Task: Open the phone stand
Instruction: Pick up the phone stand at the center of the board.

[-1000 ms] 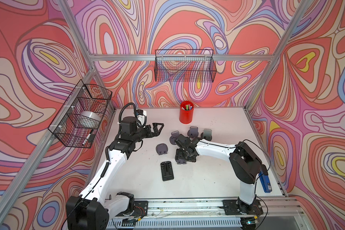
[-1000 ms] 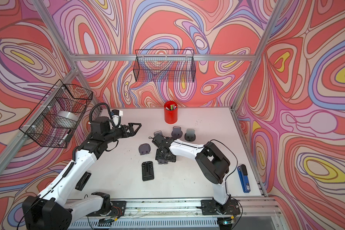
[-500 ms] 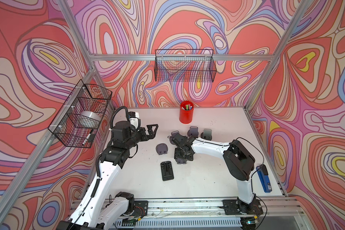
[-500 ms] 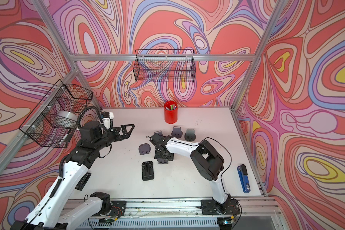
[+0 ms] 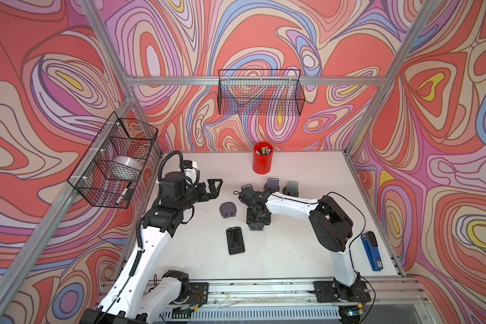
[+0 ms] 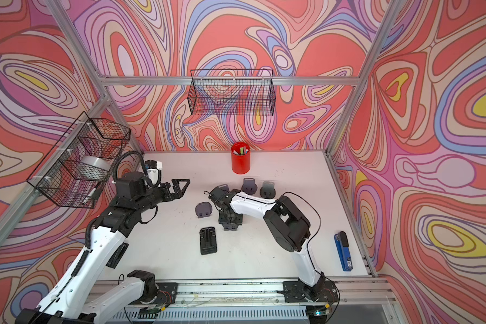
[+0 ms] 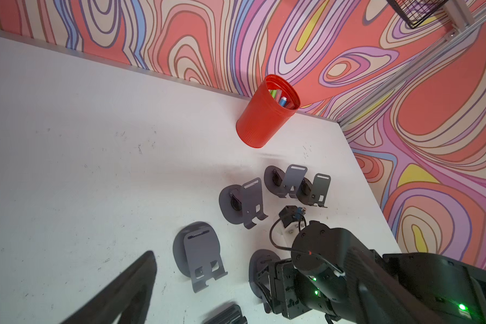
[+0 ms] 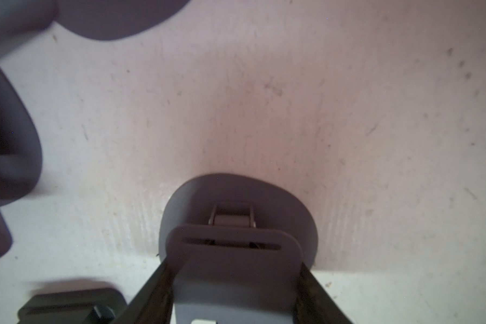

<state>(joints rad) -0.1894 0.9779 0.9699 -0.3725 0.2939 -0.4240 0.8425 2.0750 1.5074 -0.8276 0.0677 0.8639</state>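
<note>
The phone stand (image 8: 236, 283) sits mid-bench (image 5: 292, 252), with the red pen cup (image 5: 262, 162) at its 12 o'clock. The right claw (image 8: 235, 263) straddles its plate, fingers (image 8: 155, 291) at both edges; clamped or not, I cannot tell. The left claw (image 5: 219, 187) hangs released at 9 o'clock.

— What do we see at the upper middle of the frame?
— A red cup (image 5: 262, 164) holding pens (image 5: 265, 151), and a long wire basket (image 5: 260, 92) on the wall above it.
— And at the sides?
— At left we find a side basket (image 5: 96, 193) holding a silver roll (image 5: 124, 166). At lower right a blue stapler (image 5: 372, 251) lies on the white table (image 5: 306, 252).
</note>
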